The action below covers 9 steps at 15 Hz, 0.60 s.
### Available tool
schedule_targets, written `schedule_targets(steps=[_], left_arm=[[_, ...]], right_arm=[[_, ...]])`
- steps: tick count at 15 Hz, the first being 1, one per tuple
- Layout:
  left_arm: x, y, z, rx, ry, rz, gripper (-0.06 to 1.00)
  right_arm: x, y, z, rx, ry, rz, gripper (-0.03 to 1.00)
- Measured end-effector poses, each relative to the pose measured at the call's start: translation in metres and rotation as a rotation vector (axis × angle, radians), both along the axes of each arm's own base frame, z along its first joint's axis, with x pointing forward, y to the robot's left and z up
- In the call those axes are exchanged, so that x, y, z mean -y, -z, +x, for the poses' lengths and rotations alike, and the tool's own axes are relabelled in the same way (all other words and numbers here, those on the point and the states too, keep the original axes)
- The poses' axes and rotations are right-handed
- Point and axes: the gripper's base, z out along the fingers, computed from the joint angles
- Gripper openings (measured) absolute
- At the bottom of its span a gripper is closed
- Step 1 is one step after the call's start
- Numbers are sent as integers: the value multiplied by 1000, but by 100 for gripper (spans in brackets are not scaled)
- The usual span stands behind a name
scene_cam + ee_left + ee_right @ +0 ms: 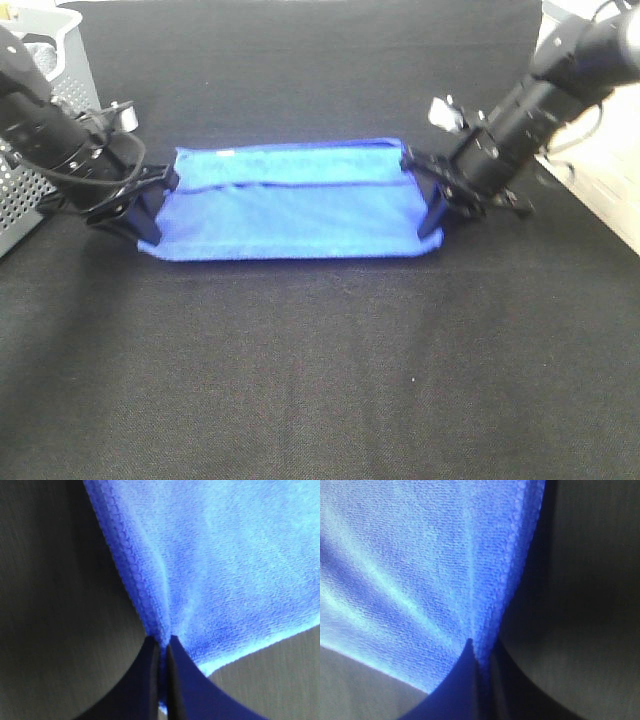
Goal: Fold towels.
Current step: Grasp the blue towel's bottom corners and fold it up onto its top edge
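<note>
Black felt-like table (320,380): we log 1 rectangular blue microfibre towel (290,205), between left gripper (162,650) and right gripper (480,652), each pinching 1 stitched end.

A black, finely woven cloth covers the table (320,380) beneath and all around both pincers, evenly lit and free of hard shadows. Behind and outward of the left pincer (158,200), a pale grey perforated basket (20,215) stands at the table's edge. Outward of the right pincer (425,190), past the cloth's edge, a light cream surface (615,185) shows; whether it is floor or furniture cannot be told.
</note>
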Motion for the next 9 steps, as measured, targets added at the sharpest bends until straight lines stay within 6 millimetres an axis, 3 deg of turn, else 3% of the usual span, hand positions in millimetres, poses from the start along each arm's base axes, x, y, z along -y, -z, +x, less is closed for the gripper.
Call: schedule_targets(steps=[2, 4, 6, 9], left_arm=[[-5, 8, -33, -71, -9, 14, 1], [-8, 14, -53, -102, -21, 28, 1], [-9, 11, -57, -93, -24, 29, 1], [-9, -8, -51, -17, -27, 29, 1]], right_arm=[[5, 5, -27, -47, 14, -14, 0], [7, 10, -54, -72, 23, -16, 0], [7, 9, -59, -61, 14, -11, 0], [5, 1, -51, -24, 14, -2, 0]])
